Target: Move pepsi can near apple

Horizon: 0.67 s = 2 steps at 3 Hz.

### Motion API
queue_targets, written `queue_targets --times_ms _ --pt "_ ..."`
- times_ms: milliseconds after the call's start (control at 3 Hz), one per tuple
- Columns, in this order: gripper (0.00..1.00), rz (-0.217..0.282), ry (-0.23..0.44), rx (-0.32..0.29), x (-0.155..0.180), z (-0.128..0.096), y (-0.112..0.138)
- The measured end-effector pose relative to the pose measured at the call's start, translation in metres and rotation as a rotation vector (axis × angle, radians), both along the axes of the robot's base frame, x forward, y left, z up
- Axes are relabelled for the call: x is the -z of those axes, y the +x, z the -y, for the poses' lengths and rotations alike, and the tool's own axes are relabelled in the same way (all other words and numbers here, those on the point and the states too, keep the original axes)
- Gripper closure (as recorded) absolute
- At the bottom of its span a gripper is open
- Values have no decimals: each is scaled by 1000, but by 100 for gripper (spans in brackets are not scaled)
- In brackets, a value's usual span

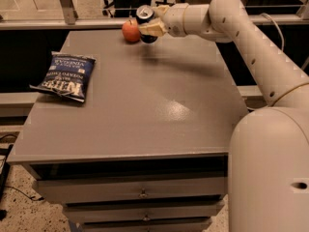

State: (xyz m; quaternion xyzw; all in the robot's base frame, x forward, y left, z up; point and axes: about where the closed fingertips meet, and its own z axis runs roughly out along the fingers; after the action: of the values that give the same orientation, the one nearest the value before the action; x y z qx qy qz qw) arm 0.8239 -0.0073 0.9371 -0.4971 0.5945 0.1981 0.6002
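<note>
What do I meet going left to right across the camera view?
chip bag → apple → pepsi can, clamped in the gripper at the table's far edge, just right of the apple.

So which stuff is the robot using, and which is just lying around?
For the job:
can, held in the gripper near the table's far edge
apple, just left of the can

Just lying about:
chip bag, on the left side of the table

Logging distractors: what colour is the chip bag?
Chip bag: dark blue, white lettering, in the camera view. The gripper holds the pepsi can beside the apple.
</note>
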Motion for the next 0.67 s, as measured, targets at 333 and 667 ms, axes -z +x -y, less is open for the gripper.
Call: queue_targets --times_ms 333,667 --pt "97 -26 2 24 1 -6 15" --pt "75 -69 -11 41 6 -8 20"
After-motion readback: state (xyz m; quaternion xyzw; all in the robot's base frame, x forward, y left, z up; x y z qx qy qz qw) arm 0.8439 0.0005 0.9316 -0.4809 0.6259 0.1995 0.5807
